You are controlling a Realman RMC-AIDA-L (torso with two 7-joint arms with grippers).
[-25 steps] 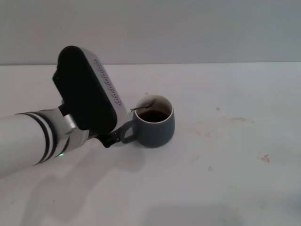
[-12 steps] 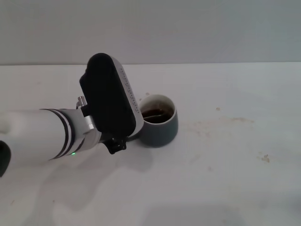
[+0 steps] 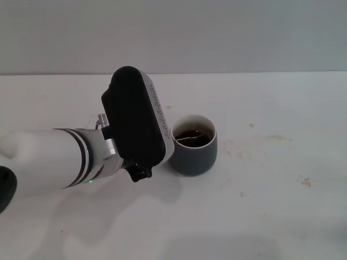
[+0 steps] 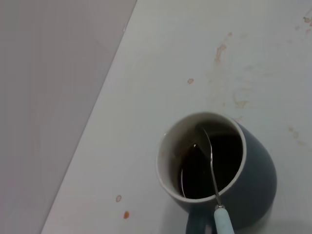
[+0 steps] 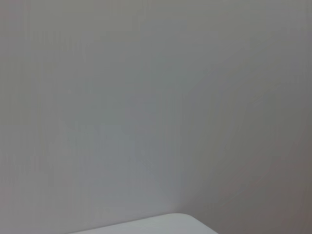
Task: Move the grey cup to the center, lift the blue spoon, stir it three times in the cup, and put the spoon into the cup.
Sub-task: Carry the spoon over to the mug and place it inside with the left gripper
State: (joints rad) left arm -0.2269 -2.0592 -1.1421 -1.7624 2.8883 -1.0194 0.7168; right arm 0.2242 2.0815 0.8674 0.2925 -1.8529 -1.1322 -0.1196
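Grey cup (image 3: 195,150) sits upright on the white surface (image 3: 271,206), roughly mid-frame in the head view, dark brown liquid inside, cream rim. Blue spoon (image 4: 214,192) is in the cup: metal bowl end down in the liquid near the far inner wall, thin stem leaning across the opening and over the rim on the handle side, pale blue handle sticking out past the rim above the cup's loop handle. In the head view only a thin bit of the stem shows inside the cup. Left gripper (image 3: 142,172) is just beside the cup on its handle side, low to the surface; the black wrist housing blocks the cup's handle and the fingers in the head view, and the left wrist view doesn't show them either, so can't tell how far the fingers are open or whether they grip the handle or spoon. Surface has a few brownish stains to the right of the cup and small orange specks near the wall side. Right arm not visible in the head view; its wrist camera sees only a blank wall and a pale edge.
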